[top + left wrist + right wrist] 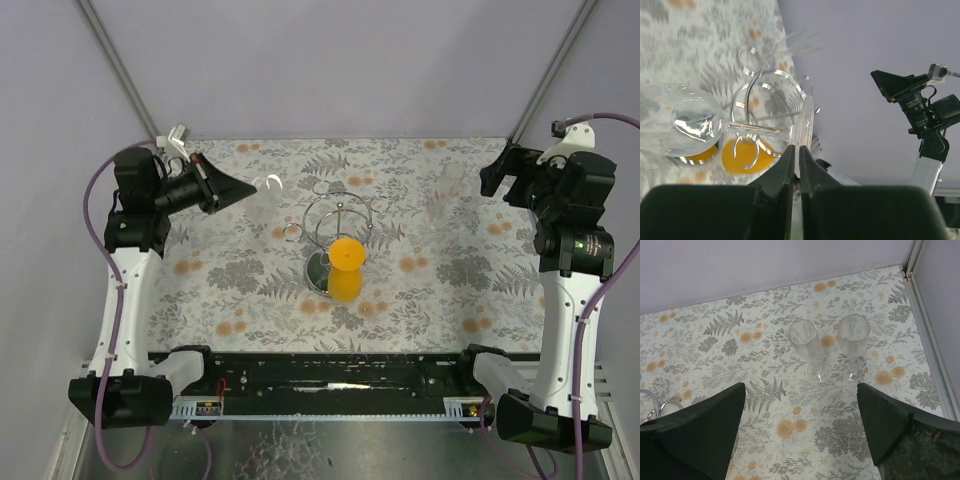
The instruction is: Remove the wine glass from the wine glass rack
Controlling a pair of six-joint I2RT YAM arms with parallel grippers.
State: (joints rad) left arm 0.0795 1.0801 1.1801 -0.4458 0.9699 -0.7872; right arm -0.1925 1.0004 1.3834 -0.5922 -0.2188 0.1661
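Rack [780,75] bearing orange glass [740,152], behind wine glass [687,122] in left jaws, flutes [803,337] distant

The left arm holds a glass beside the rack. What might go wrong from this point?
1. The left gripper pinches only the thin edge of the wine glass foot, with the stem and bowl sticking out sideways, so the glass may pivot or slip.
2. In the left wrist view the stem crosses the wire loops of the wine glass rack. It is hard to tell whether it is clear of them, and a snag could tip the rack.
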